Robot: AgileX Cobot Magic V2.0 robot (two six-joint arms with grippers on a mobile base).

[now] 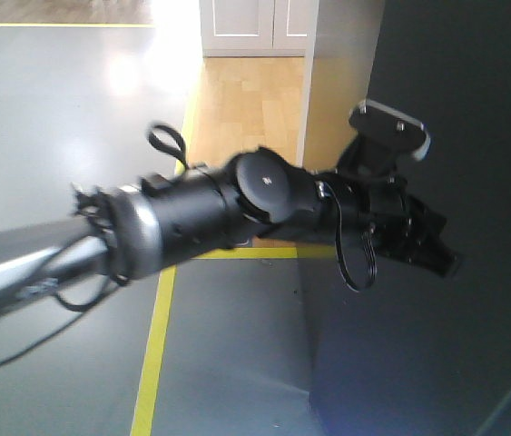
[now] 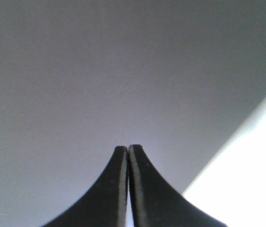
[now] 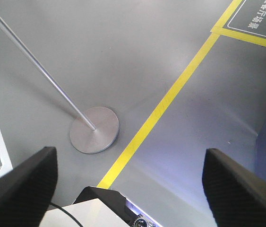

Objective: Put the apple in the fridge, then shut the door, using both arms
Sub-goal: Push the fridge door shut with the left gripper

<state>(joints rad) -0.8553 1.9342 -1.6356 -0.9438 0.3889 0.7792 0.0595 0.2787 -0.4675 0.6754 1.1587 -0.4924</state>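
Note:
The dark grey door (image 1: pixel 473 109) of the fridge fills the right of the front view. My left arm (image 1: pixel 191 213) reaches across to it, and the left gripper (image 1: pixel 444 262) has its tips at the door's outer face. In the left wrist view the left gripper (image 2: pixel 127 147) is shut, with nothing between its fingers, close against the grey door (image 2: pixel 99 71). A bright white strip (image 2: pixel 246 189) shows at the lower right. My right gripper (image 3: pixel 129 152) is open and empty, pointing down at the floor. The apple and the fridge's inside are out of view.
A yellow tape line (image 1: pixel 157 345) runs along the grey floor and also shows in the right wrist view (image 3: pixel 170 94). A metal pole on a round base (image 3: pixel 94 129) stands on the floor. Wooden floor (image 1: pixel 246 100) and white cabinet doors (image 1: pixel 255 23) lie behind.

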